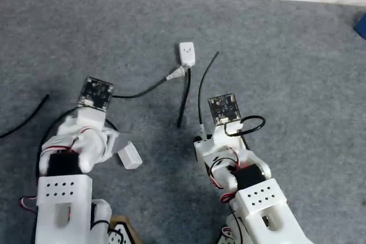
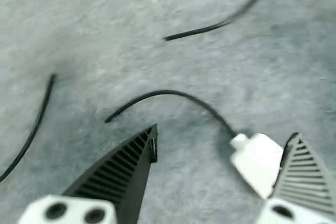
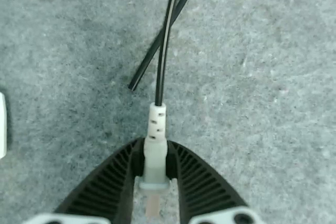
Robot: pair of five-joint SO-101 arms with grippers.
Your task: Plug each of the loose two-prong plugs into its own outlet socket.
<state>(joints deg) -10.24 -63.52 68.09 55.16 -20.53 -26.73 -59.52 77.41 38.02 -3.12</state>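
Note:
A white outlet socket [image 1: 187, 54] lies on the grey carpet at the middle back, and a white plug [image 1: 176, 74] on a black cable rests just in front of it. My right gripper [image 3: 154, 145] is shut on another white two-prong plug [image 3: 155, 129], whose black cable [image 3: 164, 51] runs away toward the socket. In the high view this gripper [image 1: 200, 138] sits low on the carpet, right of centre. My left gripper [image 2: 224, 132] is open, and a white outlet socket on a short black cable lies by one finger [image 2: 302, 171]. The high view shows that socket [image 1: 130, 155] beside the left gripper [image 1: 117, 146].
Loose black cable pieces lie on the carpet: one at the far left [image 1: 26, 117], one short straight piece [image 1: 184, 98] between the arms. A blue object [image 1: 361, 26] shows at the right edge. The carpet's back edge meets a pale floor.

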